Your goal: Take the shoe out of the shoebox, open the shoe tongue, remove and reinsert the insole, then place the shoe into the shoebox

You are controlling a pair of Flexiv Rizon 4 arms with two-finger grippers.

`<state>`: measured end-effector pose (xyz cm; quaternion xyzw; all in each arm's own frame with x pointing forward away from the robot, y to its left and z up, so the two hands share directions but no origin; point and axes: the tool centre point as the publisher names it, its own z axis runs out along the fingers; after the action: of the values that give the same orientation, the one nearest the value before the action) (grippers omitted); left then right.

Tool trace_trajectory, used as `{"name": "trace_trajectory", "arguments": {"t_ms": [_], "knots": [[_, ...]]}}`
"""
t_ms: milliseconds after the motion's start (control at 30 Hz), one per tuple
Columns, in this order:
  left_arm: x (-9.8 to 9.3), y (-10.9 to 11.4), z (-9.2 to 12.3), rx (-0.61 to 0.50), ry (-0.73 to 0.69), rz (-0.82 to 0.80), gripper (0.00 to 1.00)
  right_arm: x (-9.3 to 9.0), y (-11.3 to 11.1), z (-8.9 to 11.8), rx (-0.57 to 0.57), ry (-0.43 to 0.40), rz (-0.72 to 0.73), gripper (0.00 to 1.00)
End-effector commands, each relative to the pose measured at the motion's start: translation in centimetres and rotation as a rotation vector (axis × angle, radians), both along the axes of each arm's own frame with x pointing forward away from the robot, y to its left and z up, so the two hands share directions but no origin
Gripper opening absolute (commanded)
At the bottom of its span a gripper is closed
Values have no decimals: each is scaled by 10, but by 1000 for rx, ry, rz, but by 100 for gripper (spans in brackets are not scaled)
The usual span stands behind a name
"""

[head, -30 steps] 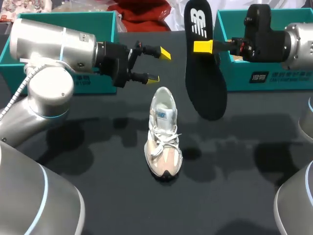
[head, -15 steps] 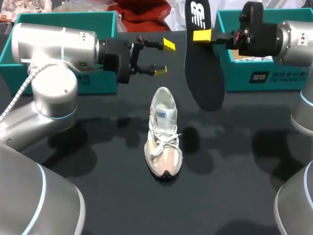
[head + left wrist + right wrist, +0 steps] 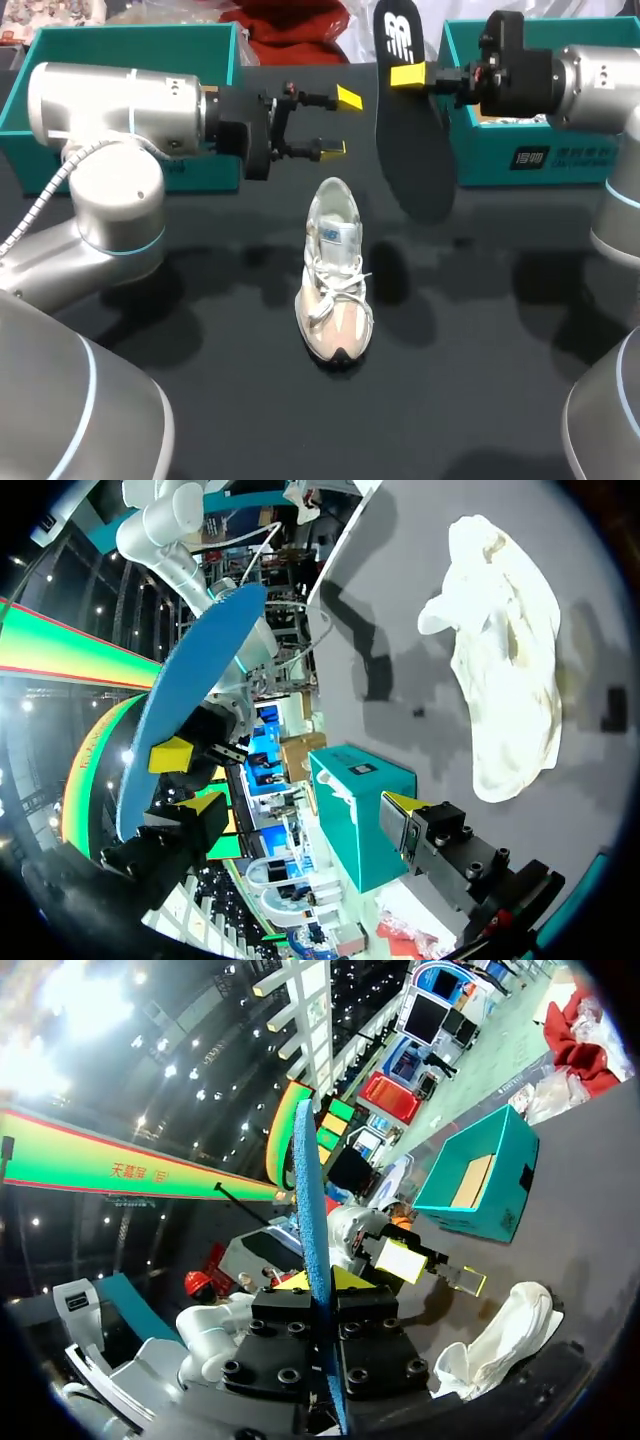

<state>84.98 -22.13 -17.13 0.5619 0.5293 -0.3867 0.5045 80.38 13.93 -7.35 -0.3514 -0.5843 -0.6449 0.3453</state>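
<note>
The pale laced shoe (image 3: 335, 275) stands upright on the black table, toe toward the near edge. Its black insole (image 3: 410, 140) hangs on edge above and to the right of the shoe, with my right gripper (image 3: 408, 75) shut on its upper part. The right wrist view shows the insole's blue edge (image 3: 310, 1210) pinched in that gripper (image 3: 325, 1280), the shoe (image 3: 500, 1345) below. My left gripper (image 3: 340, 123) hovers open and empty behind the shoe's heel, left of the insole. In the left wrist view the shoe (image 3: 505, 670) lies off to one side of the left gripper (image 3: 305, 805), and the insole's blue underside (image 3: 190, 690) to the other.
A teal shoebox (image 3: 540, 155) stands at the back right, behind my right gripper. A second teal box (image 3: 130, 38) sits at the back left, partly hidden by my left arm. Dark table surface surrounds the shoe.
My right gripper has lowered the insole a little and drawn it toward the far edge. My left gripper has shifted right and slightly farther back. The shoe has not moved.
</note>
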Motion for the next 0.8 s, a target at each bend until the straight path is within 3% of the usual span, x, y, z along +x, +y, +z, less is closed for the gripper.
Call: {"name": "trace_trajectory", "arguments": {"t_ms": [33,133,467,567,800], "knots": [[-6,-8,6,-1,-2,26,100,25,7,-3,-121,207,-7,0],[-4,1,9,-6,1,66,100,28,0,-14,-140,232,-66,0],[-6,-3,8,-20,-8,32,100,28,0,-14,-140,232,-66,0],[-8,-8,9,-39,-23,6,100,40,13,-27,-172,307,-36,0],[-9,-6,18,-69,-35,-12,100,54,23,-46,-122,348,-31,0]]}}
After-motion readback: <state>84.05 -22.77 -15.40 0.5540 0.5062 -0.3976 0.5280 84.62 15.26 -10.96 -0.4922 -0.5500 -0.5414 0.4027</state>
